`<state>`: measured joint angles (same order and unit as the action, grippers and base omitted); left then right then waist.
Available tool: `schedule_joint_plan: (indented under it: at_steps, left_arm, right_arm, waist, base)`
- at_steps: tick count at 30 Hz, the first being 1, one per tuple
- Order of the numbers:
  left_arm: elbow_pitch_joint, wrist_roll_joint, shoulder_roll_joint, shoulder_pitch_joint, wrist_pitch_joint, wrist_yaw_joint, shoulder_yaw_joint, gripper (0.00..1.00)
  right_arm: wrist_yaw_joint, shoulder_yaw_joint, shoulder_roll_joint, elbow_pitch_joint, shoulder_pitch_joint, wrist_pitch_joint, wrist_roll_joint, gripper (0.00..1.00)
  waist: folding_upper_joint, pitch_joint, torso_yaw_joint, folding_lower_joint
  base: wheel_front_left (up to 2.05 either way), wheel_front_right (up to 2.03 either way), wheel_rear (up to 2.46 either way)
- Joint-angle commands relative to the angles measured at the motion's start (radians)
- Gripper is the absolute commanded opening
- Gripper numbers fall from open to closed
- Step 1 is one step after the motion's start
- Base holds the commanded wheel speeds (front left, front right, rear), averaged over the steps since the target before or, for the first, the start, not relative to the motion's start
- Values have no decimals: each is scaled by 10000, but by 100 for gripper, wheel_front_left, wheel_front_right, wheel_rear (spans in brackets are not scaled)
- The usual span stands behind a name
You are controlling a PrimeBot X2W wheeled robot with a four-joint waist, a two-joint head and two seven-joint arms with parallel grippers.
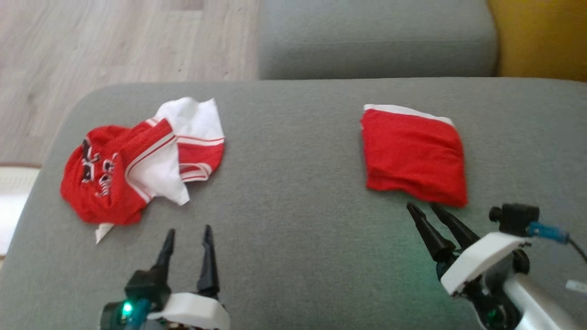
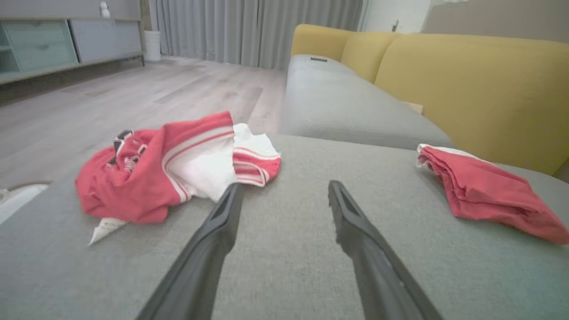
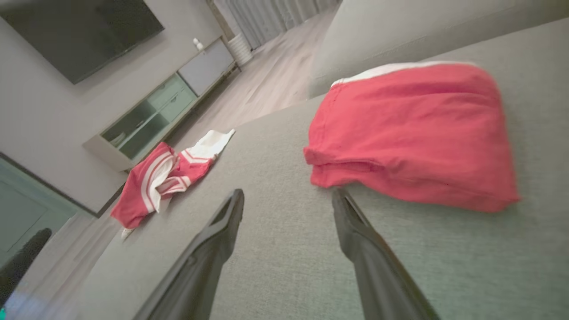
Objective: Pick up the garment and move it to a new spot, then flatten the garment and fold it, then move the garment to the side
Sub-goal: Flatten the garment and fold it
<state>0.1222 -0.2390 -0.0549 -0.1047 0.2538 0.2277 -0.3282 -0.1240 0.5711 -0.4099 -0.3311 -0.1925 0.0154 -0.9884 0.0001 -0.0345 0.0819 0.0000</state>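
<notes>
A folded red garment (image 1: 412,153) with a white strip along its far edge lies on the right of the grey cushion (image 1: 298,206). My right gripper (image 1: 421,206) is open just short of its near edge, with nothing between the fingers; the right wrist view has the folded garment (image 3: 409,129) right beyond the open gripper (image 3: 288,193). A crumpled red and white garment (image 1: 137,160) sits at the left. My left gripper (image 1: 189,229) is open and empty below it. In the left wrist view this open gripper (image 2: 284,186) points past the crumpled garment (image 2: 178,164), with the folded garment (image 2: 484,191) at the right.
A second grey seat cushion (image 1: 376,36) lies beyond the far edge, with a yellow backrest (image 1: 541,36) at the far right. Wooden floor (image 1: 114,41) runs past the cushion's left edge, and a pale rug (image 1: 13,197) lies there. A low cabinet (image 2: 53,49) stands across the room.
</notes>
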Motion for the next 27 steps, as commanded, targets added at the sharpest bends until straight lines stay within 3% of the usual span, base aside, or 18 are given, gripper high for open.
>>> schedule_joint_plan:
  at_steps: [1, 6, 9, 18, 27]
  left_arm:
    - [-449, 190, 37, 138, 80, -32, 592, 100]
    - [-754, 570, 39, -367, 80, -191, 1110, 100]
    - [-807, 730, 40, -657, 80, -286, 1359, 100]
    - [-1159, 1555, 43, -1238, 80, -523, 1732, 100]
    - [-1141, 1767, 45, -1634, 80, -722, 1836, 100]
  right_arm:
    - [-67, 20, 100, 86, -58, -667, 351, 100]
    - [-67, -123, 539, -759, 245, -2255, 1528, 100]
    - [-67, -711, 894, -1324, 367, -2699, 2540, 100]
    - [-67, -3013, 2278, -355, 1468, -2769, 6089, 100]
    - [-67, -3277, 2778, 33, 2240, -2771, 7108, 100]
  waist:
    - [-1, -272, -328, 0]
    - [-1, -551, -620, 0]
    - [-1, -683, -764, 0]
    - [-1, -1045, -1026, 0]
    - [-1, -1326, -1025, 0]
  base:
    - [0, 0, 0]
    - [0, 0, 0]
    - [0, 0, 0]
    - [0, 0, 0]
    - [0, 0, 0]
